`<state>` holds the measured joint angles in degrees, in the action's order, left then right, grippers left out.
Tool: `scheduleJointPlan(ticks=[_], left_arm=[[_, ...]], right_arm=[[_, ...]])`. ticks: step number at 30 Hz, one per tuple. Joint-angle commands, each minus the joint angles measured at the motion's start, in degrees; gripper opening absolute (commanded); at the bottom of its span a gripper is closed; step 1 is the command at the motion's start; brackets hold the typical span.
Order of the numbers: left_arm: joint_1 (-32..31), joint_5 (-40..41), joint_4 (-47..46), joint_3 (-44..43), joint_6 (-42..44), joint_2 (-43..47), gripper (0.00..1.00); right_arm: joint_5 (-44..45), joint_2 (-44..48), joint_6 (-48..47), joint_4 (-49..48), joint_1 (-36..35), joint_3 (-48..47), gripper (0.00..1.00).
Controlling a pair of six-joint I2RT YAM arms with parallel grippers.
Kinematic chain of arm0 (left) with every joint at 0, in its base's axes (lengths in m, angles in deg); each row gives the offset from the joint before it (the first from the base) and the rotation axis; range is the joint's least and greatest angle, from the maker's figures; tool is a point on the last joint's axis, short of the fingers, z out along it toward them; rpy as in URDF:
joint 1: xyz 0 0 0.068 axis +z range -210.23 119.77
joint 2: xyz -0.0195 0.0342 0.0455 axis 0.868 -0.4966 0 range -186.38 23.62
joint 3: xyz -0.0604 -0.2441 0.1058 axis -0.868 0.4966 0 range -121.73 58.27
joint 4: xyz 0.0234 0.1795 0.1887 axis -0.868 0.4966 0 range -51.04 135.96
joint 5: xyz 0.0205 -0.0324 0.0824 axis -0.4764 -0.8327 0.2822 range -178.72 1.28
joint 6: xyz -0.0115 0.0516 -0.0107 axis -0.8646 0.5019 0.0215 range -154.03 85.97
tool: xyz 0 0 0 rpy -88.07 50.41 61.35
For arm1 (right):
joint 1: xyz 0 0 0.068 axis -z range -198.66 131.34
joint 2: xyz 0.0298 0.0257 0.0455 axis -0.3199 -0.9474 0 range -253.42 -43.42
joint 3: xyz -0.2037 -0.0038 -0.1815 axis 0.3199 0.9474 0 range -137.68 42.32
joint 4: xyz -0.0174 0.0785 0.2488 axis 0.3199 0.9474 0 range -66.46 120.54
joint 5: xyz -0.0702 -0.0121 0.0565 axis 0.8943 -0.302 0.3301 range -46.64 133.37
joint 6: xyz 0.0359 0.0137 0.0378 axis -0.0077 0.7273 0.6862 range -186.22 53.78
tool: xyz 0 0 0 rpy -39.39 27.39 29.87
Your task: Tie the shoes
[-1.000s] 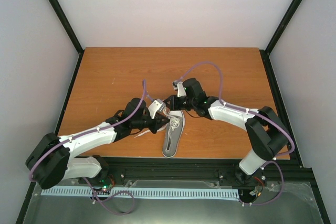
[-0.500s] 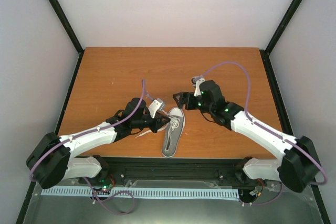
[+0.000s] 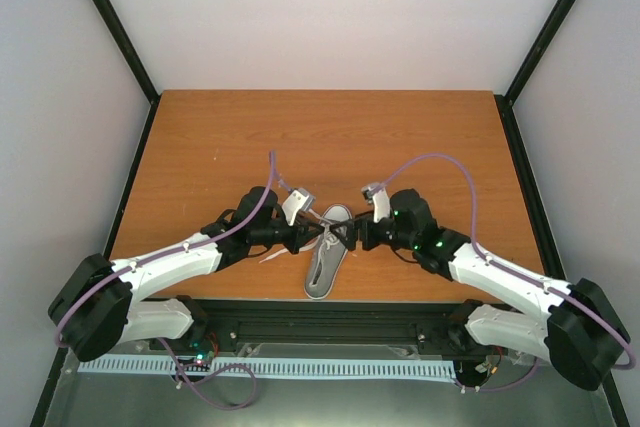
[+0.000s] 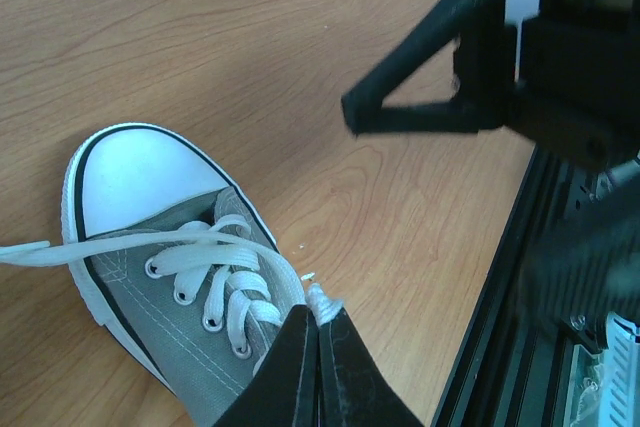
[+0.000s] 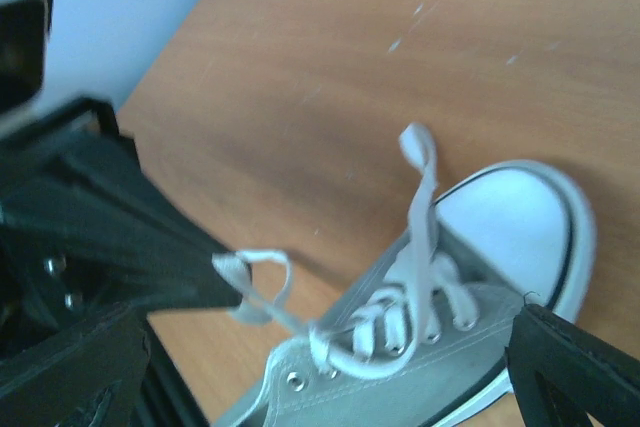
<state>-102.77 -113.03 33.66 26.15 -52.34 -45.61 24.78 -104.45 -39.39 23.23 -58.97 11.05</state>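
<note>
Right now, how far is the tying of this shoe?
Done: nothing tied; the laces are only threaded and lie loose on the shoe. In hand: the left pincer pinches a loop of lace, and the right pincer is open beside it. Left: the whole knot and bow.

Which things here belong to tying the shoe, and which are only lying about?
For the job: grey sneaker, white laces, left pincer (shut on a lace), right pincer (open).
Only surroundings: wooden table, purple cables, black rail.
</note>
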Motion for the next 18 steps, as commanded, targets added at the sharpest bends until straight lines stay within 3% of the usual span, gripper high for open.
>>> scheduleJointPlan(ticks=[1,6,10,18], left_arm=[[-0.7,-1.06,0.49,-3.02,-0.62,0.53,0.01],[-0.7,-0.95,0.8,-3.75,-1.83,0.19,0.01],[-0.7,-0.41,1.62,-3.98,-2.21,0.58,0.01],[-0.7,-1.14,2.03,-4.88,-2.44,-0.77,0.01]], right_arm=[[-3.73,-1.63,-3.23,-12.03,-4.86,1.26,0.96],[1.55,-5.31,-6.56,-14.74,-10.19,0.83,0.9],[6.68,-9.41,-7.49,-15.21,-11.57,0.41,0.82],[17.29,-12.09,-8.34,-15.91,-15.58,0.65,0.74]])
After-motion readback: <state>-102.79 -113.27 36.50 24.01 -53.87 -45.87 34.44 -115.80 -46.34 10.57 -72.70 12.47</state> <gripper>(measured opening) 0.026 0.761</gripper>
